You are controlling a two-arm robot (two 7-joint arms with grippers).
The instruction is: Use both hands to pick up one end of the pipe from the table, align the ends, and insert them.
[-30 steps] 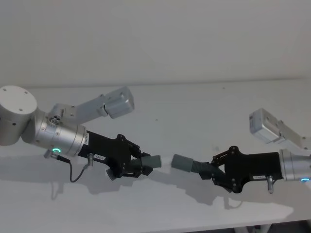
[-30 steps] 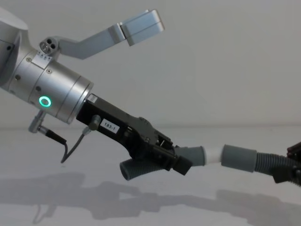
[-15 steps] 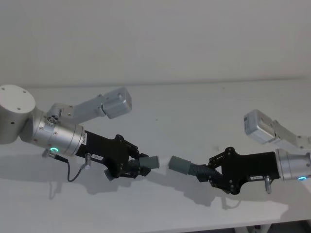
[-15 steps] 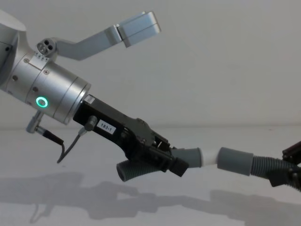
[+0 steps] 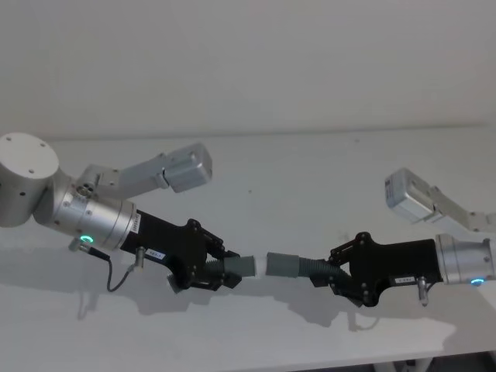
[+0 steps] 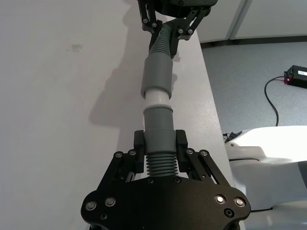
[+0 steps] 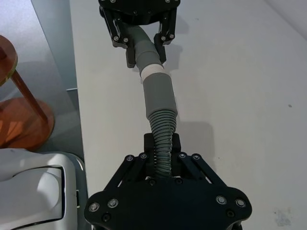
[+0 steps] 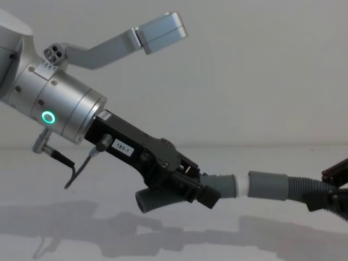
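Gripping the two pipe pieces above the table (image 5: pixel 310 163) at lower centre of the head view, left gripper (image 5: pixel 219 269) pinches the white-tipped piece (image 5: pixel 242 266) and right gripper (image 5: pixel 324 275) pinches the socket piece (image 5: pixel 288 265), white tip entering socket.

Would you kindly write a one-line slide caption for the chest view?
Left gripper and right gripper hold two hose pieces above the table, white tip meeting grey socket.
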